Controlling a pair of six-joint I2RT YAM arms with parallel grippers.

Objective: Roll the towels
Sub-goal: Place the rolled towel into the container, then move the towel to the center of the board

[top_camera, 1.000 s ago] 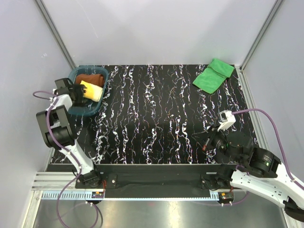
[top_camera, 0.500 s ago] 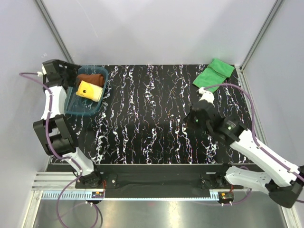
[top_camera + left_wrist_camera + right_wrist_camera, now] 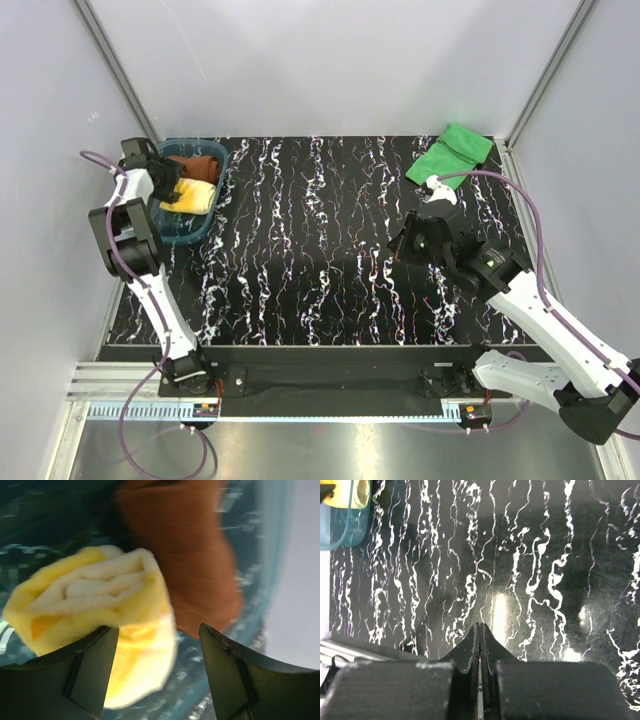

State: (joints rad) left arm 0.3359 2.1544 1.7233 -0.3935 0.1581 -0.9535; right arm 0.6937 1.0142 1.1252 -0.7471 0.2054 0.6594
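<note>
Green towel (image 3: 450, 157) is lying unrolled at the table's (image 3: 320, 260) far right corner. Right gripper (image 3: 479, 630), pressed together, is extending toward it; left gripper (image 3: 157, 635), spread, is hovering over the rolled yellow towel (image 3: 95, 625).

The flat desk (image 3: 330, 230) is glossy black, streaked with white marbled veins. On it, a soft cloth towel (image 3: 450, 158) is plain bright green. The translucent plastic tray (image 3: 182, 230) is teal; inside it, one rolled cloth towel (image 3: 195, 163) is rust-brown and another (image 3: 195, 197) is pale yellow with a creamy inner face, possibly with deeper orange patches, though the close view is blurred. The right robot arm (image 3: 545, 315) has white links and black joints, with a purple cable (image 3: 490, 173).
</note>
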